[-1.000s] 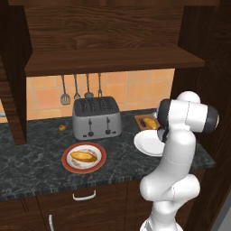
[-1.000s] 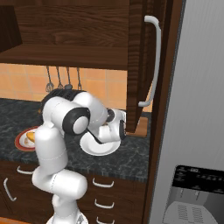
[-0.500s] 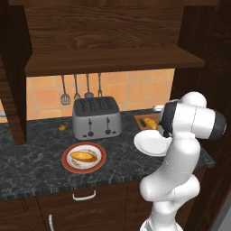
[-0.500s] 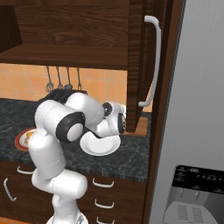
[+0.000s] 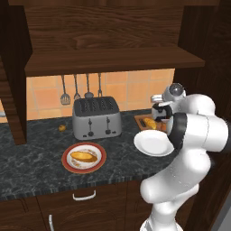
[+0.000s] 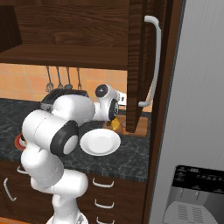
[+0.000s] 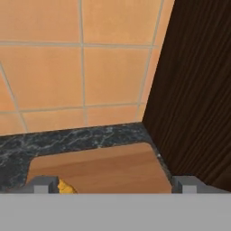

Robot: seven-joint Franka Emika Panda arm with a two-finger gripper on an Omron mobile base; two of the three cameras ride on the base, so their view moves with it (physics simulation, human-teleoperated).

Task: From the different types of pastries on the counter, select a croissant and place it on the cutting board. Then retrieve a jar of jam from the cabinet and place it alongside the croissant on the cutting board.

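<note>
The croissant point(image 5: 150, 123), small and golden-orange, lies on the light wooden cutting board point(image 5: 140, 120) at the counter's point(image 5: 36, 162) far right, against the tiled wall. My gripper point(image 5: 156, 113) hangs just above it, open and holding nothing. In the hand view the fingertips point(image 7: 43, 184) stand wide apart over the cutting board point(image 7: 103, 164), and a bit of the croissant point(image 7: 66, 187) shows beside the left one. The larger oblong pastry point(image 5: 83, 156) rests on a red plate point(image 5: 67, 164). The dark cabinet point(image 5: 113, 61) spans overhead. The jar of jam is hidden.
A white plate point(image 5: 152, 143) sits in front of the board, under my forearm. A grey toaster point(image 5: 97, 117) stands at mid counter, with a small orange object point(image 5: 62, 128) to its left. A tall cabinet door with a white handle point(image 6: 152, 61) stands by the board.
My hand has risen a little above the board and the elbow has swung right. The jaws have widened slightly. The croissant stays on the board.
</note>
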